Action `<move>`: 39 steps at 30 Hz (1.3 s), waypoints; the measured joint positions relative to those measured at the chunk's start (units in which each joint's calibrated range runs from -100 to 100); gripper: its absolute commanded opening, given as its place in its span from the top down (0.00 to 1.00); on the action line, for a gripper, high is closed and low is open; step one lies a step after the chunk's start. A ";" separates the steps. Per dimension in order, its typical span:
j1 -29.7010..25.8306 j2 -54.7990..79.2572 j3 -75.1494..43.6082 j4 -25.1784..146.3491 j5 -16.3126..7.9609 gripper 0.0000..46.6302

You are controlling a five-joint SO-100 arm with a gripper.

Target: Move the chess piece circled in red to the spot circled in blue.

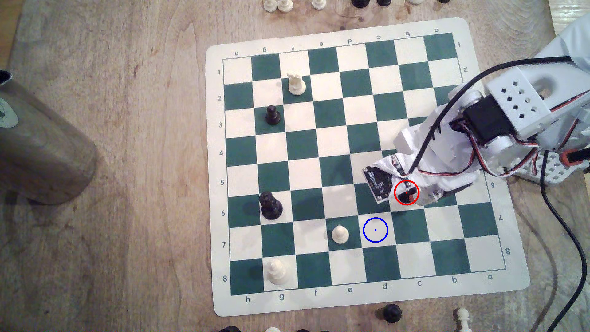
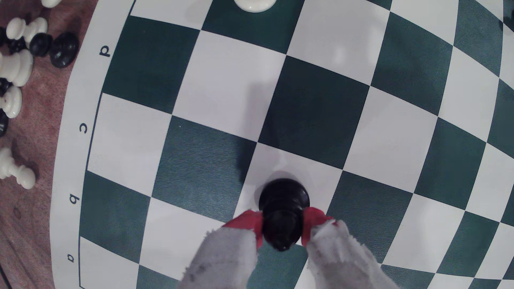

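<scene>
The chess piece circled in red, a black bishop [image 1: 403, 199] [image 2: 282, 211], stands on a cream square of the mat, mostly hidden under the arm in the exterior view. My gripper [image 1: 409, 195] [image 2: 282, 229] is around its head, and its red-tipped fingers [image 2: 250, 222] press on both sides, shut on it. The bishop's base looks to rest on the mat. The spot circled in blue [image 1: 375, 230] is an empty cream square, one square diagonally nearer the front edge and toward the exterior view's left.
A cream-white pawn [image 1: 340, 234] stands right beside the blue spot, on its left in the exterior view. Further left stand taller black pieces [image 1: 270, 207] and cream pieces [image 1: 276, 271]. Loose pieces [image 1: 392, 312] lie off the mat. A brown cylinder [image 1: 41, 143] sits far left.
</scene>
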 measured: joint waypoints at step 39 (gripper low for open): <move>-4.72 24.72 -30.64 2.63 -4.64 1.00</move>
